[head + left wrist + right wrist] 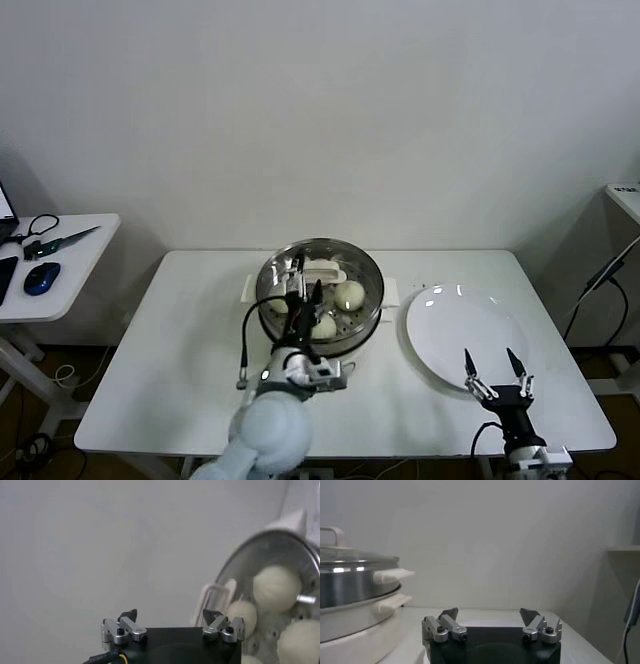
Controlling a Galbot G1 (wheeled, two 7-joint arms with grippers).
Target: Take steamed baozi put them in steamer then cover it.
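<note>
1. Since the lid (322, 268) already sits on the steamer (320, 296) at frame centre, buns (348, 294) inside, I judge the task nearly done.
2. My left claw (304, 290) gapes empty just above the lid; withdrawal is straight up.
3. My right claw (497, 372), lower right beside the plate (462, 330), idles open.

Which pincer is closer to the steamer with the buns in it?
The left pincer. It is open, right over the steamer and its glass cover. The right pincer, also open, is off to the side, at the white plate.

head view high over the table (180, 330); both wrist views low, close, sharing the steamer (320, 297)
</note>
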